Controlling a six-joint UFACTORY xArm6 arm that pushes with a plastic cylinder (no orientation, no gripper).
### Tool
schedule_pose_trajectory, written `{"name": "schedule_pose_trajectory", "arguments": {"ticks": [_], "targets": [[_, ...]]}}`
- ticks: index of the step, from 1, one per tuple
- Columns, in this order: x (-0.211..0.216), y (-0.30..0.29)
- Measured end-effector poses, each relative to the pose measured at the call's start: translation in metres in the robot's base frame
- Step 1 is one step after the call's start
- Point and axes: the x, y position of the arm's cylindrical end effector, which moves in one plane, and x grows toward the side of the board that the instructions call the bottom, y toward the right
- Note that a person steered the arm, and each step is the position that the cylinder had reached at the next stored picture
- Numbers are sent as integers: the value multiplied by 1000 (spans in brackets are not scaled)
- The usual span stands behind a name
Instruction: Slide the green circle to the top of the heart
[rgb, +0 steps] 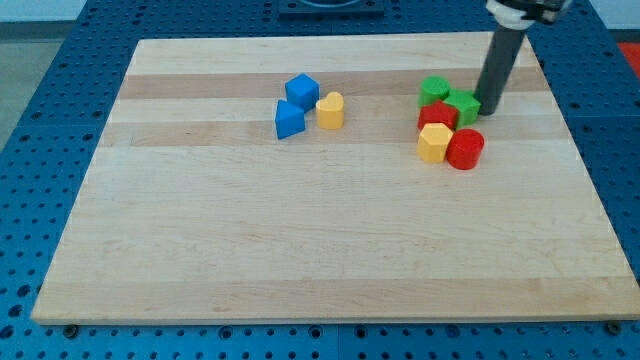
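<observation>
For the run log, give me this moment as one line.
my tip: right of green star, touching | green circle: cluster's top-left, right of yellow heart, apart | task: not done

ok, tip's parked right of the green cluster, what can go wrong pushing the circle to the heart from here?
1. My tip sits at the green star, not the green circle; pushing toward the view's left likely drags both, maybe the red star too.
2. Pushed through the star, the circle may slip off sideways.
3. The yellow heart touches the blue blocks; an overshoot could knock them.
</observation>
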Motion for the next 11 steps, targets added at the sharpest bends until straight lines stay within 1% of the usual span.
{"name": "schedule_pose_trajectory", "arguments": {"ticks": [1, 3, 5, 6, 7, 8, 11], "targets": [[-2, -16], [-25, -43], [-27, -66], [-29, -72], [-45, -72], [-52, -74], [-52, -92]]}}
